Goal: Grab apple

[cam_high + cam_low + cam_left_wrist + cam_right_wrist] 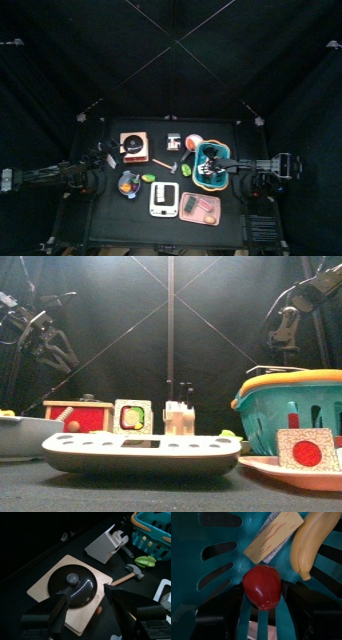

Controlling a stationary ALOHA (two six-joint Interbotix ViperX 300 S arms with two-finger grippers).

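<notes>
Right arm down in the basket, apple not yet grabbed.

The red apple (263, 587) lies in the teal basket (211, 577) just ahead of the right gripper; its jaws are open. The left gripper (85, 607) hangs spread, empty.

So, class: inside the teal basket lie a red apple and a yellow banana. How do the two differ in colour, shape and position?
The apple is red, the banana yellow. The apple is rounded and compact; the banana is long and curved. The apple sits low against the slotted wall of the basket, while the banana lies beside it, extending well beyond it along the basket. Both are smooth-skinned and lie in the same teal basket, next to a tan striped card.
</notes>
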